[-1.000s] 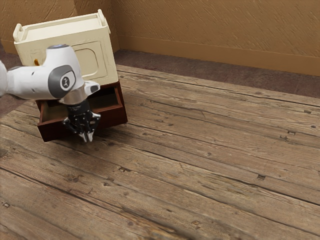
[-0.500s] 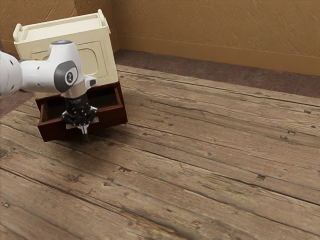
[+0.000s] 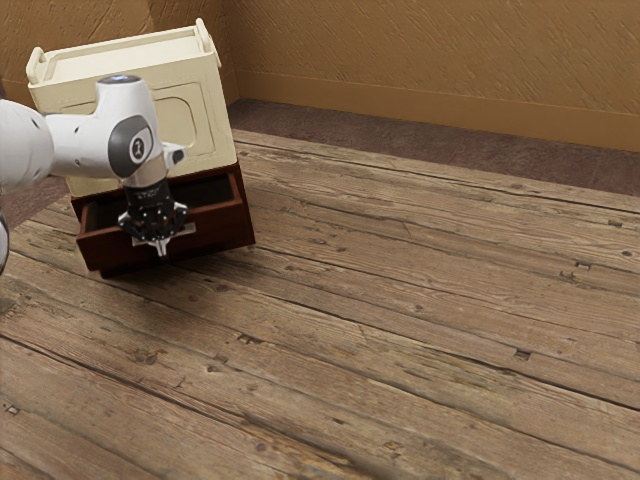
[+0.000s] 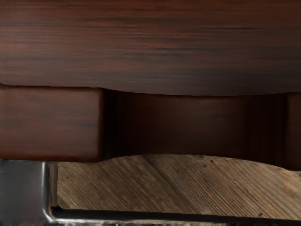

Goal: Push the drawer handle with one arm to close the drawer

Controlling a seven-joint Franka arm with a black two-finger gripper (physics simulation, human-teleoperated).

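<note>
by streaky red-brown drawer (image 3: 222, 228): tool (image 3: 161, 249) clenched (metal handle (image 4: 22, 193) smooth, angular).

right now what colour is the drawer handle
Silvery grey, with a metallic sheen; the handle shows best in the wrist view.

The drawer (image 3: 222, 228) and arm (image 3: 85, 145) have shifted toward the cabinet (image 3: 205, 120).

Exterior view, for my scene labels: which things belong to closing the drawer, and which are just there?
Belongs to the job:
- open drawer
- its handle
- cabinet
- claw

Just there:
- wooden planks
- textured wall
</note>
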